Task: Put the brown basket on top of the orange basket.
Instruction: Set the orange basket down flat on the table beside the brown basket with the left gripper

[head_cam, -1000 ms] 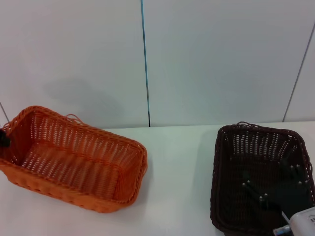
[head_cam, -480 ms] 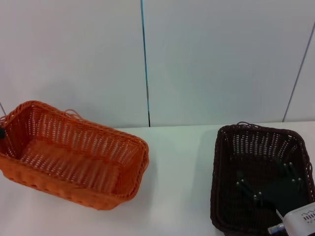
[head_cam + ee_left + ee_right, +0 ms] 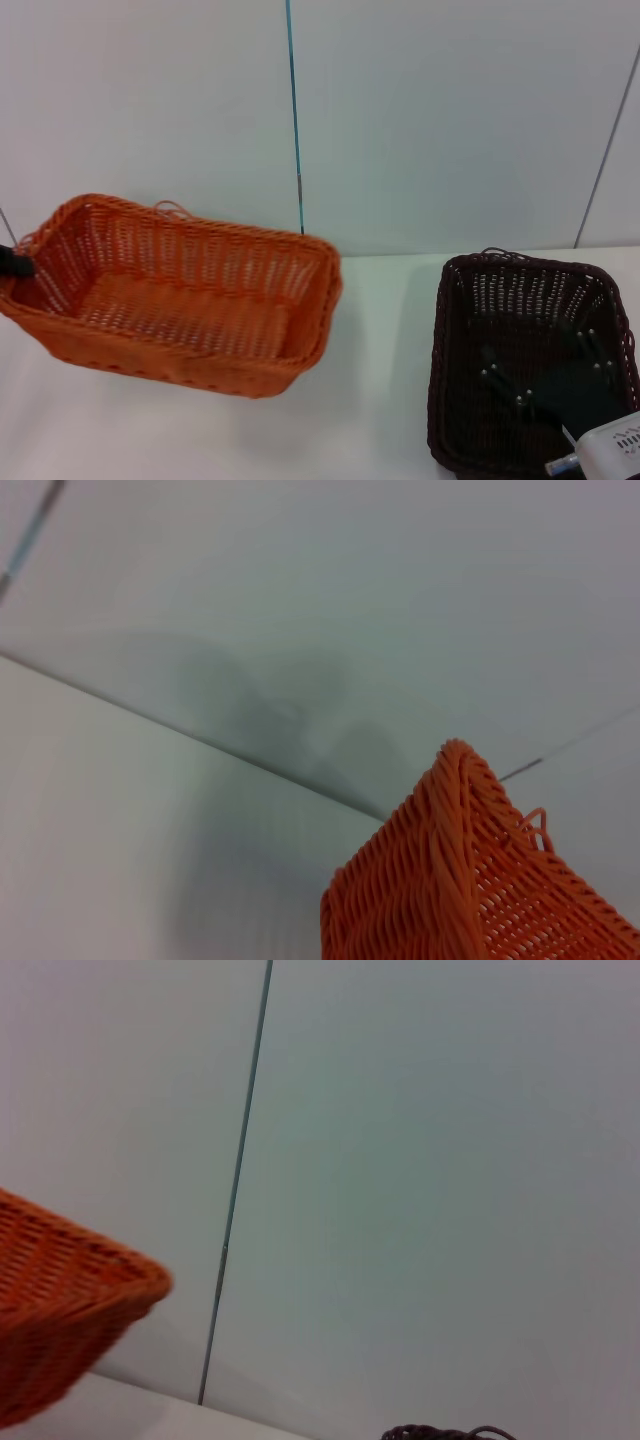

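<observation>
The orange basket (image 3: 180, 300) hangs above the white table on the left, tilted, held by its left end. My left gripper (image 3: 12, 263) shows only as a dark tip at the picture's left edge, shut on that basket's rim. The basket also shows in the left wrist view (image 3: 470, 880) and the right wrist view (image 3: 60, 1310). The brown basket (image 3: 500, 300) stands on the table at the right. My right gripper (image 3: 545, 365) is open, with its fingers spread inside the brown basket near its front right. A bit of the brown rim (image 3: 440, 1432) shows in the right wrist view.
The white table (image 3: 380, 400) runs between the two baskets. A pale wall with a dark vertical seam (image 3: 295, 130) stands close behind them.
The orange basket has been lifted off the table and carried to the right, toward the brown basket. The right gripper has shifted slightly inside the brown basket.
</observation>
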You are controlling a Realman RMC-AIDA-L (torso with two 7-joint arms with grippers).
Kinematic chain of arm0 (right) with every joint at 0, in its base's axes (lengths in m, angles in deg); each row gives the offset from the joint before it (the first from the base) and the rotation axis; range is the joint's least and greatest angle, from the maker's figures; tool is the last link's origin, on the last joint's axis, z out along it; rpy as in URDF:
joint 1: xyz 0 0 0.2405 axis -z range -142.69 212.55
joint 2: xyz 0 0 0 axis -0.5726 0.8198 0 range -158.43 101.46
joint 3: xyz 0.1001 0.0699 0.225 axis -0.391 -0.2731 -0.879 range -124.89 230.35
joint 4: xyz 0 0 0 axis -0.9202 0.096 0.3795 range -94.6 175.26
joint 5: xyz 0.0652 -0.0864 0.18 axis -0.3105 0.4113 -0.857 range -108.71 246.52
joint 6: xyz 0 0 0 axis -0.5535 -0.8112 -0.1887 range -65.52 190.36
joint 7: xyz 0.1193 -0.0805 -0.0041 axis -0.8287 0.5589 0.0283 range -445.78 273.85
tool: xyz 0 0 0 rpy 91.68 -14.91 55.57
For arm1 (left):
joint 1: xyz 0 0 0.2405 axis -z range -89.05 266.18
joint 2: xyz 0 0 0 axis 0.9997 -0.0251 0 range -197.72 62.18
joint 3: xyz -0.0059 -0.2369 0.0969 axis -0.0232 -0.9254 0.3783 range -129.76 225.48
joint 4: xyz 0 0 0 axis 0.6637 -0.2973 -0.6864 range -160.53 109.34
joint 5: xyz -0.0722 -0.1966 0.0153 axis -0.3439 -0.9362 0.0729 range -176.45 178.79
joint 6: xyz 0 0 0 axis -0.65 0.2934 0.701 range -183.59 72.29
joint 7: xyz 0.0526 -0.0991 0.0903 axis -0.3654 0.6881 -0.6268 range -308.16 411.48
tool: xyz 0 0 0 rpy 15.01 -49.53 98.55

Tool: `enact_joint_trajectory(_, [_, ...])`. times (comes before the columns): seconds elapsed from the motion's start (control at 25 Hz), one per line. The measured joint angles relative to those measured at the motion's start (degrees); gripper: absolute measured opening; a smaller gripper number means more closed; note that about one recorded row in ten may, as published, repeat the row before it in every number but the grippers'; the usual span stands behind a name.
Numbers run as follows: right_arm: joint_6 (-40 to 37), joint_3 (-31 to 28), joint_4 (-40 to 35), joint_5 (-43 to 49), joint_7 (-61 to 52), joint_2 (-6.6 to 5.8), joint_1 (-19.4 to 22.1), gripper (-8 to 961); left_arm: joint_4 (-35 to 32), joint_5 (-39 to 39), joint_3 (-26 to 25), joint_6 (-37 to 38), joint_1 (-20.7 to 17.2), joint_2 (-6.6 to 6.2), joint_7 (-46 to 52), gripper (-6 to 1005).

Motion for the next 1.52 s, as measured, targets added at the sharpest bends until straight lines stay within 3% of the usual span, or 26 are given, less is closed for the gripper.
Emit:
enact_joint_trajectory(0.08, [0.0, 0.0, 0.1, 0.0, 0.1, 0.0, 0.0, 922, 1.4, -1.9, 0.0, 0.4, -1.2, 2.18, -0.3, 176])
enact_joint_trajectory(0.12, [0.0, 0.1, 0.1, 0.0, 0.1, 0.0, 0.1, 922, 2.8, -3.4, 0.0, 1.1, -2.4, 4.33, -0.7, 176])
enact_joint_trajectory(0.16, [0.0, 0.1, 0.2, 0.0, 0.1, 0.0, 0.2, 922, 2.8, -3.4, 0.0, 1.1, -2.4, 4.33, -0.7, 176])
enact_joint_trajectory(0.28, [0.0, 0.0, 0.5, 0.1, 0.1, -0.05, 0.4, 922, 5.7, -4.6, 0.3, 2.4, -4.3, 7.93, -1.4, 177])
enact_joint_trajectory(0.4, [0.0, 0.1, 0.9, 0.2, 0.2, -0.11, 0.5, 922, 7.8, -4.7, 0.3, 3.2, -5.6, 10.63, -2.1, 177])
enact_joint_trajectory(0.56, [0.0, 0.2, 1.3, 0.3, 0.2, -0.09, 0.5, 922, 8.2, -5.3, 0.1, 4.3, -7.0, 13.07, -3.9, 178])
enact_joint_trajectory(1.04, [0.1, 0.8, 2.4, 0.4, 0.2, -0.09, 1.2, 922, 7.9, -10.8, -0.2, 7.6, -9.9, 17.94, -8.8, 180])
enact_joint_trajectory(1.52, [0.1, 1.5, 3.6, 0.3, 0.2, -0.03, 2.1, 922, 4.1, -10.9, 0.0, 10.6, -9.8, 18.98, -12.3, 182])
